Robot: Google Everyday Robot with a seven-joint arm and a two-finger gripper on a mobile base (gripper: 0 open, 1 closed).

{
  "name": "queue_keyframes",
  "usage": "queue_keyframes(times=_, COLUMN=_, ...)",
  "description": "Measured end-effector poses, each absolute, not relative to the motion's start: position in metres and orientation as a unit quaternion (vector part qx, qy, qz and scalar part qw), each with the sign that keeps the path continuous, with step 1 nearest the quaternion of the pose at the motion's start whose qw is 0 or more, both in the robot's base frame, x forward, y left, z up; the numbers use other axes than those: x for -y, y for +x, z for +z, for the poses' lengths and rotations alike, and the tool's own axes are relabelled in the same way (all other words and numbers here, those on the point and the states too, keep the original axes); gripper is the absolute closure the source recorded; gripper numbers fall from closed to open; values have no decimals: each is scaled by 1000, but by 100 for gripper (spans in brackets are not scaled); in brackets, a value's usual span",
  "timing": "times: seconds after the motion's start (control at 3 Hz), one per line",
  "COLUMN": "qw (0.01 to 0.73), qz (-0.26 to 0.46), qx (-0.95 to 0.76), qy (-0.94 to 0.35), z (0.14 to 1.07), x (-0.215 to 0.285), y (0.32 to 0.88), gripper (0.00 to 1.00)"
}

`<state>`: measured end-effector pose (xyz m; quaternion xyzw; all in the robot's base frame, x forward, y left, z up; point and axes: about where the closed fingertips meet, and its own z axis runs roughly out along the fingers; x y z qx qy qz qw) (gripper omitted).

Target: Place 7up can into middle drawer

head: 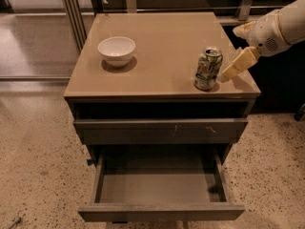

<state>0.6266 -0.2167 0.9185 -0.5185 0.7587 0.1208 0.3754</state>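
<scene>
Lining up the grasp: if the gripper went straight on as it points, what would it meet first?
Most likely the 7up can, close in front of the gripper; depth is uncertain.

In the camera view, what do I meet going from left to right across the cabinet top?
white bowl → 7up can → pincer, close beside the can, on its right.

Rounded white arm (pixel 282 24) with a dotted grille (pixel 272 44); cream, tapered gripper (pixel 230 70) at upper right.

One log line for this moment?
gripper: beside 7up can | 7up can: upright on cabinet top | middle drawer: open
</scene>
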Motion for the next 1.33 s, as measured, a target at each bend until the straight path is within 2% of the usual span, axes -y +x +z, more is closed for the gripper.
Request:
queue_keyframes(times=1.0, qw=384, qz=173, qx=-736, qy=-530, z=885, x=172, y=641, gripper=0)
queue_keyframes(times=1.33, qw=386, qz=173, qx=-736, qy=-529, z=870, x=169, y=644, gripper=19)
